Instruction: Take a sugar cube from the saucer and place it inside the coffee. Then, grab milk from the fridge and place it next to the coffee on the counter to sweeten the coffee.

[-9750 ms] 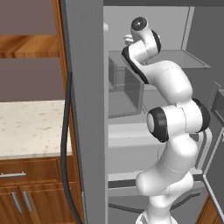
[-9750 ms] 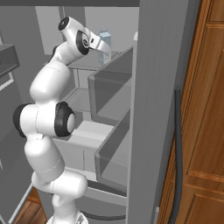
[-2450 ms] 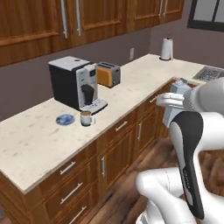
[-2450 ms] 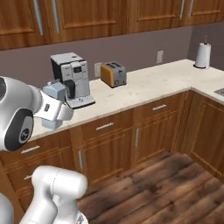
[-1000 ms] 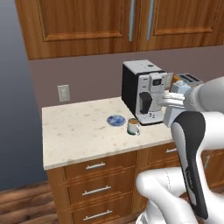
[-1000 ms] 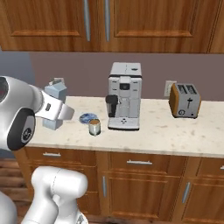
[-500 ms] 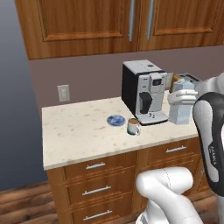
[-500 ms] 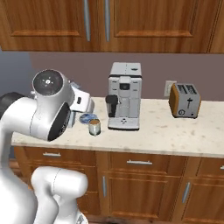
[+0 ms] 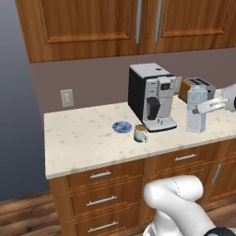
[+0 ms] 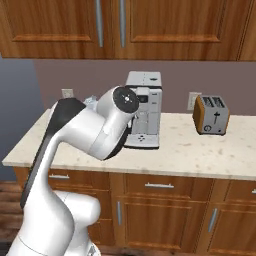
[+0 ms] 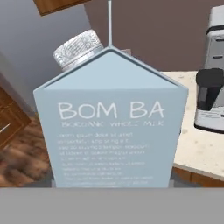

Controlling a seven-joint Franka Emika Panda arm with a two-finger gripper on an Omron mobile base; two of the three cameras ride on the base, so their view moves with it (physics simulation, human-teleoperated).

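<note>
Carrying the milk (image 9: 197, 109), the fingers appear clamped on its carton, held above the worktop (image 9: 87, 138) past the coffee machine (image 9: 151, 96). Remaining, as I judge: set it beside the coffee (image 9: 140, 133), well off from the fingers.

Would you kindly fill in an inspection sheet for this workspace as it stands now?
Surface: beige counter, over wooden drawers.
Job's things: saucer left of the mug, which stands before the coffee machine; milk upright in the air at the arm's end, right of the machine.
Clutter: toaster near the back wall.
Grippers: gripper holds the milk; one jaw visible in front of the carton.
Cables: nothing seen.
Surroundings: wooden wall cabinets, wall outlet.
</note>
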